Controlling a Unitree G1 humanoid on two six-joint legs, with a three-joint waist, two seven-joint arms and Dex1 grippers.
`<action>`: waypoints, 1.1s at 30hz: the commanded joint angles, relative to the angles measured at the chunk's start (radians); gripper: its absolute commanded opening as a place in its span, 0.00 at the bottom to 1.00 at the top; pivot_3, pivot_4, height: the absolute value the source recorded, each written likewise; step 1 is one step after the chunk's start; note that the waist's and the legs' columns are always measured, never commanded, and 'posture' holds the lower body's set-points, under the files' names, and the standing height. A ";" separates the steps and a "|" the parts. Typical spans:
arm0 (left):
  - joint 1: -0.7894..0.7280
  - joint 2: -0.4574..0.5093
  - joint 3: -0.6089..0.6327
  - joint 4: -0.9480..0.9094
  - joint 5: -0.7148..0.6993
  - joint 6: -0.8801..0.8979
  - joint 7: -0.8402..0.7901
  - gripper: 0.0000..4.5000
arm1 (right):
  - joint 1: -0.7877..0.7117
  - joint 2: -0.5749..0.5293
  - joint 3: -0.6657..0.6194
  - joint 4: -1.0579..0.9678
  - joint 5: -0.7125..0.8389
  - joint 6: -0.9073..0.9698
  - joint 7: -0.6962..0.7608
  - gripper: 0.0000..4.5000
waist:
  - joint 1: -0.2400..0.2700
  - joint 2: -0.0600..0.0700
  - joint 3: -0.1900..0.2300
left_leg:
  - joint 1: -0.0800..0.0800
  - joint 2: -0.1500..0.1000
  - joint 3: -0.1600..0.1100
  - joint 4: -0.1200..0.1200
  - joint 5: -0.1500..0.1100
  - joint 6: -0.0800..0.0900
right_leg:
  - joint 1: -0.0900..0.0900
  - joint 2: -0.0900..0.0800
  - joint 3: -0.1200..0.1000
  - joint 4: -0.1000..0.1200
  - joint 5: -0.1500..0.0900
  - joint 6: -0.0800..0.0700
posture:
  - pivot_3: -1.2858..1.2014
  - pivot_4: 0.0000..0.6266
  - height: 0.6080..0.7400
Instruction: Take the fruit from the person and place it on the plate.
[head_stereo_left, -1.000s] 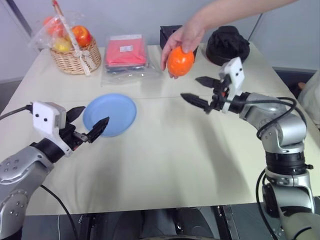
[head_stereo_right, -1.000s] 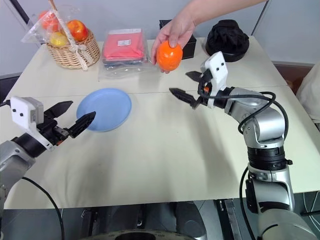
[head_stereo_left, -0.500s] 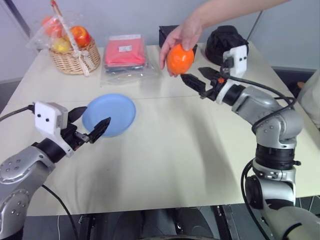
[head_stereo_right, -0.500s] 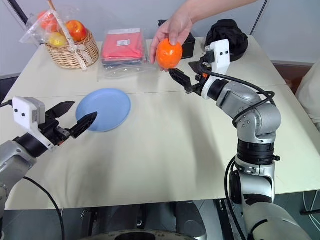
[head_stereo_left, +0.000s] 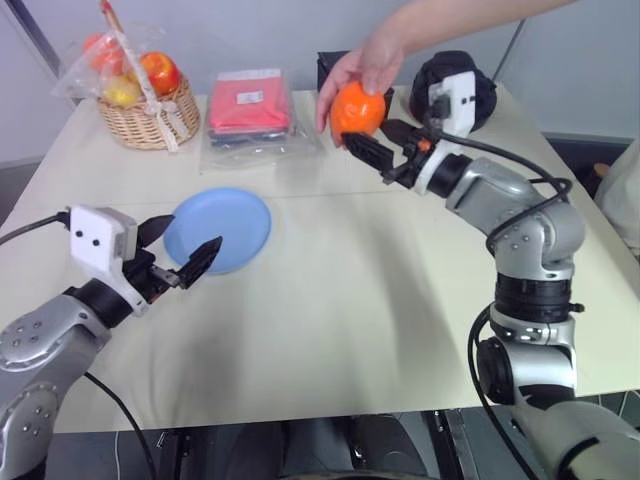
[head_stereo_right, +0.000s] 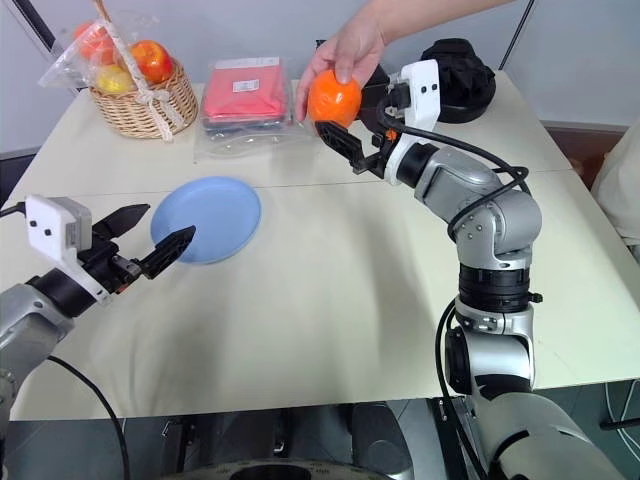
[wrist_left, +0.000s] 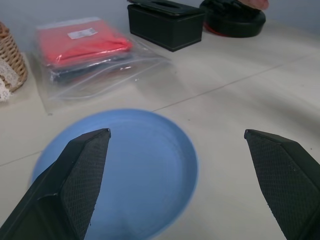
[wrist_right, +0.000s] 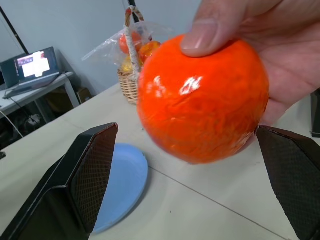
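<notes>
A person's hand (head_stereo_left: 366, 66) holds the round orange fruit (head_stereo_left: 357, 108) from above, over the far side of the table. My right gripper (head_stereo_left: 370, 138) is open just below and beside the fruit. In the right wrist view the fruit (wrist_right: 202, 100) sits ahead of and between the two spread fingers (wrist_right: 85, 175), with no contact visible. The light blue plate (head_stereo_left: 243, 212) lies flat on the table's left half. My left gripper (head_stereo_left: 195, 229) hovers open at the plate's near left edge, holding nothing, and the plate (wrist_left: 140, 165) lies beyond its fingertips.
A wicker basket (head_stereo_left: 150, 110) of wrapped fruits stands at the far left corner. A red package in a clear bag (head_stereo_left: 250, 105), a black box (head_stereo_left: 338, 62) and a black round item (head_stereo_left: 455, 88) line the far edge. The table's near half (head_stereo_left: 330, 320) is bare.
My right gripper has risen and moved left from over mid-table to the fruit, fingers staying open. The hand with the fruit barely shifted. My left arm stayed put.
</notes>
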 joint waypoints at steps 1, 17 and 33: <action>0.008 0.002 0.028 -0.044 -0.006 -0.014 0.005 1.00 | -0.051 0.017 0.012 0.038 -0.021 -0.071 0.017 1.00 | 0.000 0.000 0.000 | 0.000 0.000 0.000 0.000 0.000 0.000 | 0.000 0.000 0.000 0.000 0.000 0.000 | 0.52 0.24 1.00; 0.021 0.005 0.036 -0.052 -0.015 -0.013 0.017 1.00 | -0.107 0.071 0.032 0.125 -0.053 -0.160 0.036 0.73 | 0.000 0.000 0.000 | 0.000 0.000 0.000 0.000 0.000 0.000 | 0.000 0.000 0.000 0.000 0.000 0.000 | 0.52 0.24 1.00; 0.027 0.007 0.036 -0.040 -0.011 -0.015 0.002 1.00 | -0.047 0.010 0.179 0.103 -0.204 -0.245 0.109 0.73 | 0.001 0.000 0.000 | 0.000 0.000 0.000 0.000 0.000 0.000 | 0.000 0.000 0.000 0.000 0.000 0.000 | 0.52 0.24 1.00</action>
